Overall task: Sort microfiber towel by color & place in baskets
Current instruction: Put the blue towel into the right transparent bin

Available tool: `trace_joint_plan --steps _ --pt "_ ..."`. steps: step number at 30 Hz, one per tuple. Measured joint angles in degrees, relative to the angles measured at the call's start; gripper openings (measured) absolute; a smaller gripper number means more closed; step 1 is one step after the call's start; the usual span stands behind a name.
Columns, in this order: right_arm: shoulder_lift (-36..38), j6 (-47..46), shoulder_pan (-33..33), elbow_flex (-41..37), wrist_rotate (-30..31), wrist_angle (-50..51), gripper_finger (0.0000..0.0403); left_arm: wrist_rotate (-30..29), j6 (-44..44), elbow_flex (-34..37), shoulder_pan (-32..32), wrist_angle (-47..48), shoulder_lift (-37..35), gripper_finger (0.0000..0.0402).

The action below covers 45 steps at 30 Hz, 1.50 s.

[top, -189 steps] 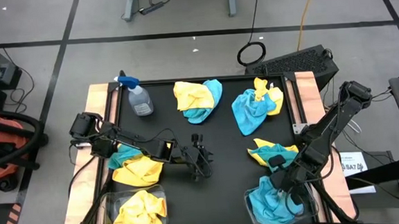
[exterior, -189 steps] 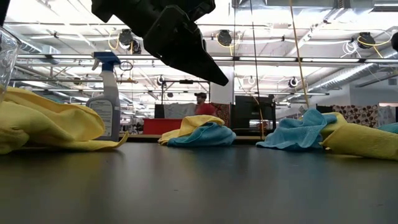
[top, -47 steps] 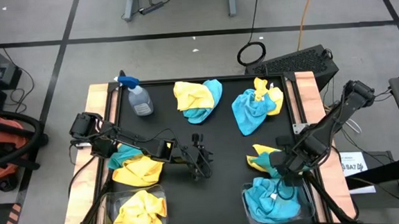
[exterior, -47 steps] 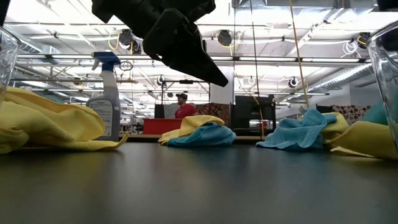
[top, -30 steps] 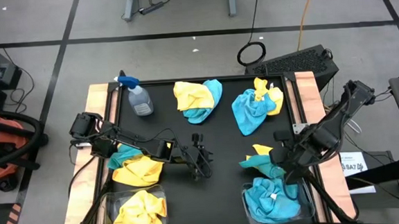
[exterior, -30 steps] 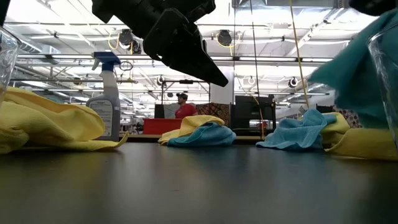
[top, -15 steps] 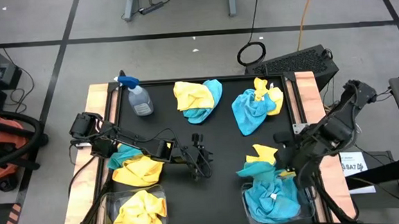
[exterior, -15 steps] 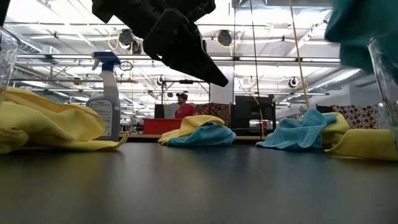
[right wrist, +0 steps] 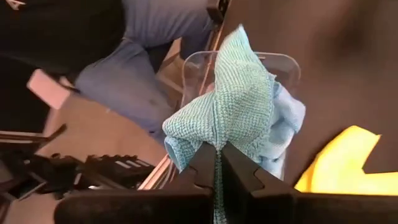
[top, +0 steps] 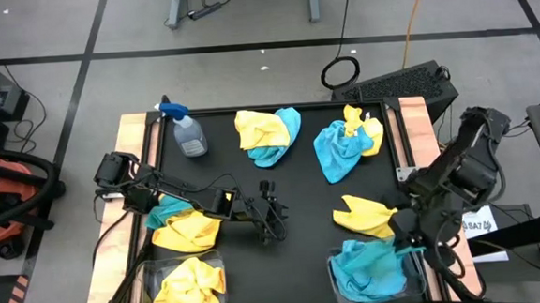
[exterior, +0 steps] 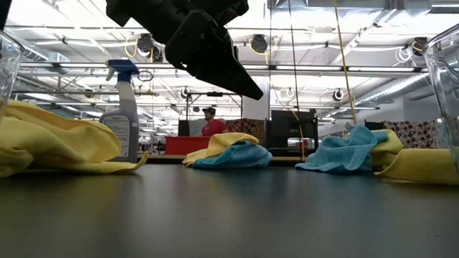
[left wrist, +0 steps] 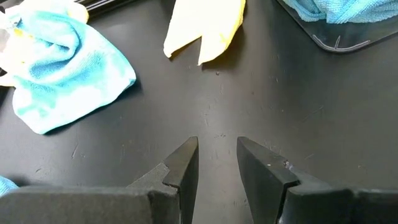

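We've got the black table [top: 300, 182] with mixed yellow-and-turquoise towel piles at the far side [top: 267, 135] and [top: 345, 143], kept away from the bins since they're unsorted; the right clear basket [top: 338, 286] at the near right corner takes turquoise, the left clear basket [top: 146, 272] takes yellow, so colours stay split by side; right gripper [right wrist: 217, 163] hangs over the right basket, clenched on a turquoise towel [right wrist: 233, 106] that dangles above the blue ones already in it, presumably for a drop; a yellow towel [top: 366, 215] lies just beside that basket; left gripper [left wrist: 217, 163] hovers mid-table, parted, holding nothing, waiting; spray bottle [top: 185, 130] sits far left.
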<state>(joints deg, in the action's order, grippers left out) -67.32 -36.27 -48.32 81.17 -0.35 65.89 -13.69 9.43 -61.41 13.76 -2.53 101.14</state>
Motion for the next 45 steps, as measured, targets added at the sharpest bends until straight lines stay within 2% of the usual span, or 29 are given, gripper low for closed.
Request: trace_joint_plan --steps 4,12,22,33,38,45 --pt "-2.03 1.1 -1.09 0.0 1.65 0.48 0.0002 0.0 0.0 0.0 0.0 -0.01 0.0 0.0118" --pt "-8.33 5.82 -1.09 -0.02 1.77 1.42 0.0002 0.0 0.0 0.0 0.0 -0.02 0.0 0.0118" --pt "-15.93 7.19 -1.3 -0.02 1.78 4.61 0.0002 0.0 0.0 0.0 0.01 -0.01 0.0 0.0118" --pt "-24.46 8.66 -1.57 -0.04 1.78 -0.99 0.0002 -0.01 0.0 0.0 0.01 0.0 0.0 0.0118" --pt "-28.02 6.9 -2.69 -1.65 1.85 -1.91 0.0002 -0.02 0.0 0.0 0.02 0.03 0.0 0.0118" --pt "-29.12 -0.07 -3.99 -9.09 1.57 -7.11 0.0002 -0.02 -0.06 0.0 0.02 0.02 0.0 0.0118"
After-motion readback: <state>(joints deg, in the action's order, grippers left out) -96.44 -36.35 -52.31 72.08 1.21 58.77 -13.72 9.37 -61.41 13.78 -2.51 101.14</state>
